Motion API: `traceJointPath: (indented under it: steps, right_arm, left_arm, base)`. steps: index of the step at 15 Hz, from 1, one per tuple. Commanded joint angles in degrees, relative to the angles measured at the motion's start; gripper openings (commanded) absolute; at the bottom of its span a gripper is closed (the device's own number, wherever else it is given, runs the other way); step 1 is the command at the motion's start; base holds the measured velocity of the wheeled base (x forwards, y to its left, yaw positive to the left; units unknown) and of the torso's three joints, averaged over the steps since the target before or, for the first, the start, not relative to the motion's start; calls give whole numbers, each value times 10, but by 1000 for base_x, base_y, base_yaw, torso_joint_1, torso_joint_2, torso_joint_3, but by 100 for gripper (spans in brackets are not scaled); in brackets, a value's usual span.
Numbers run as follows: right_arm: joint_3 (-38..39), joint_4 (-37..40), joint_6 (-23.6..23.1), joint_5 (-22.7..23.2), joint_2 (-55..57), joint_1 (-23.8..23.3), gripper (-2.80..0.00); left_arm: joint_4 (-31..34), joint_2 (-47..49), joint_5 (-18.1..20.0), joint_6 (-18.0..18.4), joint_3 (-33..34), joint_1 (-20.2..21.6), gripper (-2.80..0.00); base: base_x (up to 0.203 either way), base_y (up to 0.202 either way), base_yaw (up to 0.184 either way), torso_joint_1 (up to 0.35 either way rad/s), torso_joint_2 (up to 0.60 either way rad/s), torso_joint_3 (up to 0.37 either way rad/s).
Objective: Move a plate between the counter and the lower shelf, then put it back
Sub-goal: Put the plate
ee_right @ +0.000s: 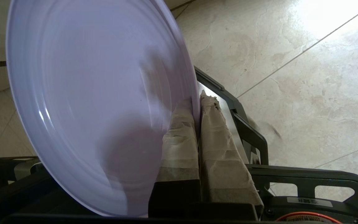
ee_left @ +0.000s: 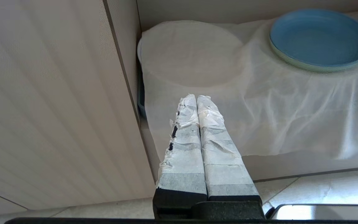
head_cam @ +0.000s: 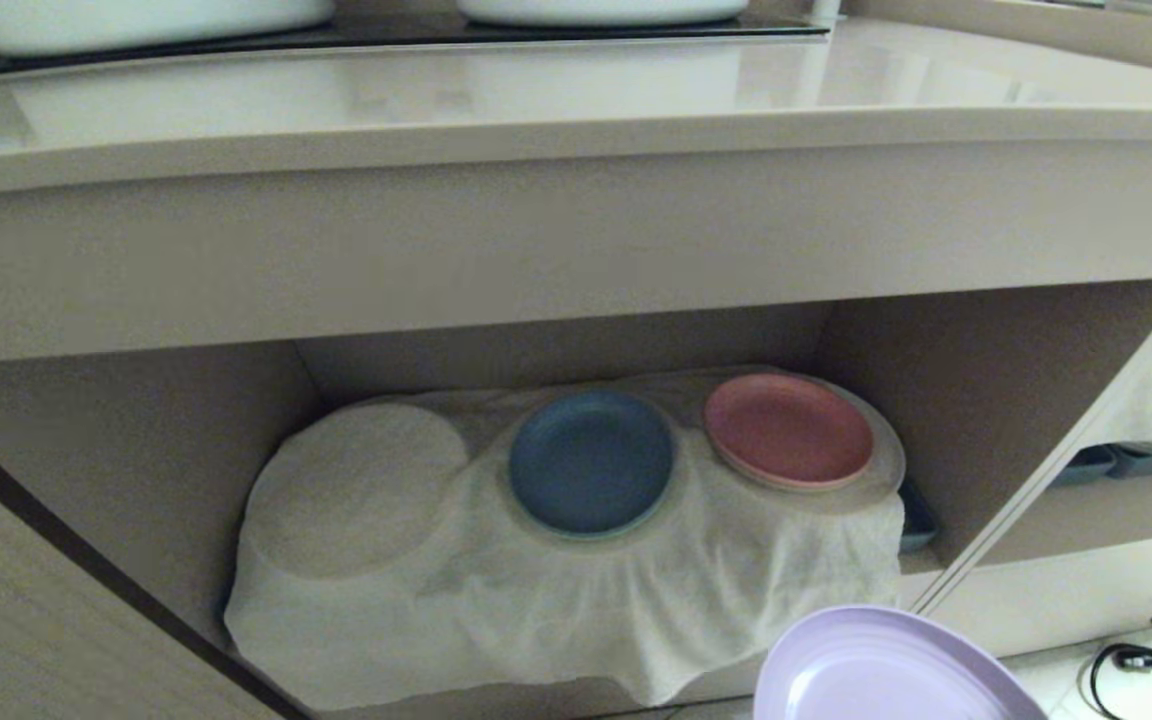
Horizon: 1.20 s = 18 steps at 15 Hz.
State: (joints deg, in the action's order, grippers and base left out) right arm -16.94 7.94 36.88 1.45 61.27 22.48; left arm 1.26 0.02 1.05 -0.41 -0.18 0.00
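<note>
Gripping one lilac plate (ee_right: 82, 102) — right hand (ee_right: 197, 102) pinching rim

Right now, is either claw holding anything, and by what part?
The right claw pinches the lilac plate by its rim, both fingers closed on the edge. The left claw is shut and holds nothing.

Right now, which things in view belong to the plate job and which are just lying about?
Part of the job:
- lilac plate, clamped at its rim by the right pincer
- counter
- lower shelf with its white cloth

Just lying about:
- blue plate on the cloth
- pink plate on the cloth
- left pincer, shut and empty, parked before the shelf
</note>
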Motion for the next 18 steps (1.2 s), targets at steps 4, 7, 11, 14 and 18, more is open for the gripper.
traceJointPath:
  steps: [4, 7, 11, 14, 18]
  right_arm:
    - [0, 0, 1, 0, 2, 0, -280]
    - [1, 0, 0, 0, 3, 0, -280]
    - [0, 0, -1, 0, 3, 0, -280]
    - [1, 0, -1, 0, 3, 1, -280]
    - [0, 0, -1, 0, 3, 2, -280]
  left_arm:
    - [0, 0, 0, 0, 0, 0, -280]
    - [0, 0, 0, 0, 0, 0, -280]
    - [0, 0, 0, 0, 0, 0, -280]
    - [0, 0, 0, 0, 0, 0, -280]
    - [0, 0, 0, 0, 0, 0, -280]
  base:
    - [0, 0, 0, 92, -278, -235]
    - [0, 0, 0, 163, -510, -288]
    - [0, 0, 0, 181, -467, -289]
    - [0, 0, 0, 206, -477, -279]
    - [0, 0, 0, 218, -491, -281]
